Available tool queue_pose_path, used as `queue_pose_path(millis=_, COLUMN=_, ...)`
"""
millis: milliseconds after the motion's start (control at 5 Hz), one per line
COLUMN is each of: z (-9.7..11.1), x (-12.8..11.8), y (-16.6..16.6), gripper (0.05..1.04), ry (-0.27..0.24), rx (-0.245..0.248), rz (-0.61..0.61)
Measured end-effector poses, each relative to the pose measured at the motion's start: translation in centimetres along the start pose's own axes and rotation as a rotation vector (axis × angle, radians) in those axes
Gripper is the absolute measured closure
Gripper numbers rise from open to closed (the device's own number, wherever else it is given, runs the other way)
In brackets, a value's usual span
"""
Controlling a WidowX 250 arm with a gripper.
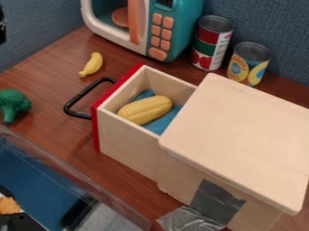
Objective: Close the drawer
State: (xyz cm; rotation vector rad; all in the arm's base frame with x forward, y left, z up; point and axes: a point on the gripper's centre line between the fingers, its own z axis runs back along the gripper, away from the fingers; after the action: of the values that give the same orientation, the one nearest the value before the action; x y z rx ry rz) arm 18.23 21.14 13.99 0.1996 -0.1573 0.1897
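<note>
Drawer (128, 146) stood well out, left of the box lid (238, 135), corn (146, 110) inside; the whole closing push looked left to do. My end effector (2, 28) sat far left, wide or narrow, I couldn't tell.

A narrow, dark sliver of the robot's black gripper (2, 25) edges into the scene at the far left of the frame, in its upper part. The visible portion is taller than it is wide and cut off by the frame's border, leaving too little on view to tell its tilt or grip.
</note>
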Motion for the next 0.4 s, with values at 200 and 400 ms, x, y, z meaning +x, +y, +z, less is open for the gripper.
queue_pose_path(millis=200, z=-0.7, x=-0.1, y=-0.3, gripper=0.084, ry=0.015, rx=-0.023, rz=-0.011)
queue_pose_path(millis=400, z=-1.4, x=0.2, y=0.9, gripper=0.085, ry=-0.018, rx=-0.070, rz=-0.147)
